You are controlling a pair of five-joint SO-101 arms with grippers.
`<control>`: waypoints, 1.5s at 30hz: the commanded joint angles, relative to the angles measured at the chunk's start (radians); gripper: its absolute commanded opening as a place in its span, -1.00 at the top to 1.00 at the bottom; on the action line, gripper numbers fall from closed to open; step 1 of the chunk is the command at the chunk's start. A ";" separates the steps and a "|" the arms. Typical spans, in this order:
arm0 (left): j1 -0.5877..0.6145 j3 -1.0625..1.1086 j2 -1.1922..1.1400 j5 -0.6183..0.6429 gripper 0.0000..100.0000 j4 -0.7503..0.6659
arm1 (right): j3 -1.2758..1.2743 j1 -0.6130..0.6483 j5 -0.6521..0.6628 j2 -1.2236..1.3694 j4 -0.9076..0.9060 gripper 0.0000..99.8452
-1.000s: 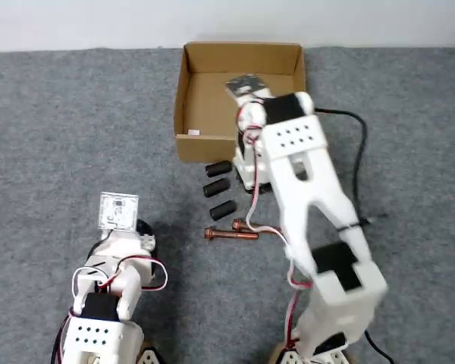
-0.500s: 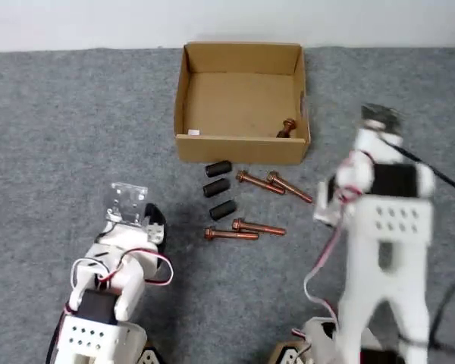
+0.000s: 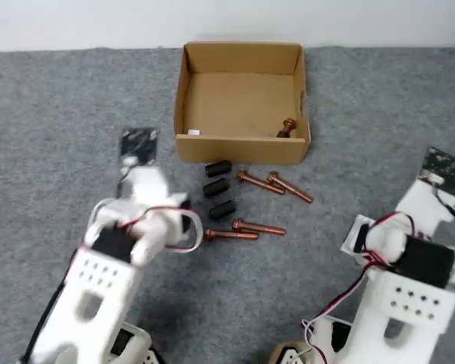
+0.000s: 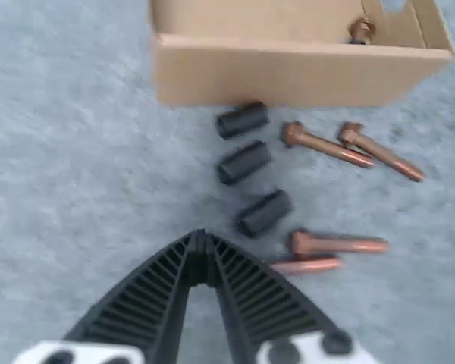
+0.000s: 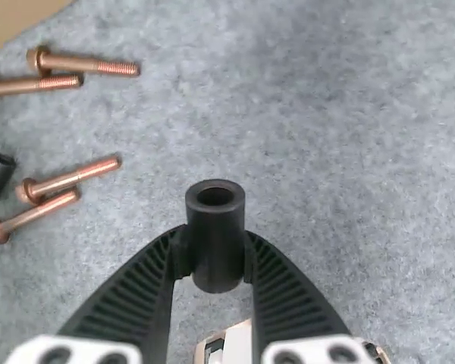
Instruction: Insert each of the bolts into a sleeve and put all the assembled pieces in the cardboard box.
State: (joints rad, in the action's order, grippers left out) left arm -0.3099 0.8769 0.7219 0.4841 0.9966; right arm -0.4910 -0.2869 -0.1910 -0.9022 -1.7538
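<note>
Slippage is my first worry. My right jaws pinch a black sleeve [image 5: 214, 227] by its sides, bore open at the free end, over bare tabletop [image 5: 349, 114] at the right, well apart from the other parts. It is round and smooth, so I judge that a bolt pushed in off-centre could twist it in the pinch or drive it out backwards.

My left jaws are pressed together, with nothing between them. They hang just near the closest of the three loose sleeves [image 4: 264, 212] and just left of the near pair of bolts [image 4: 340, 244]. They must spread before they can take anything. If they come down as they are, they would only shove the parts about.

The near pair of bolts lies almost touching, side by side. I may catch both at once, or roll one away while closing on the other. The far pair of bolts [image 3: 273, 184] lies close together too, just near the cardboard box [image 3: 183, 91], so a sloppy reach there could bump its front wall.

One finished piece [image 3: 287, 127] lies inside the box, in its near right corner. Four bolts are left on the tabletop, so much remains. Each handover between my two arms is another chance to drop something.
</note>
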 commanded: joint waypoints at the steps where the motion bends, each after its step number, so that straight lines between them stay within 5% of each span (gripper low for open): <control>1: -0.077 -0.206 -0.229 0.109 0.99 0.017 | 0.003 -0.053 -0.006 -0.027 -0.028 0.98; 16: -0.118 -0.803 -0.907 0.305 0.98 0.141 | 0.003 -0.076 -0.008 -0.024 -0.024 0.98; 26: -0.175 -1.041 -1.125 0.305 0.67 0.169 | 0.003 -0.073 -0.008 -0.022 -0.024 0.98; 45: -0.149 -1.314 -1.475 0.318 0.67 0.227 | -0.044 -0.071 -0.005 -0.030 0.013 0.98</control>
State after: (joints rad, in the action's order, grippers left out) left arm -0.4757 -0.3874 -0.7403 0.7864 1.1792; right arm -0.5401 -0.3514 -0.1910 -0.9191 -1.7476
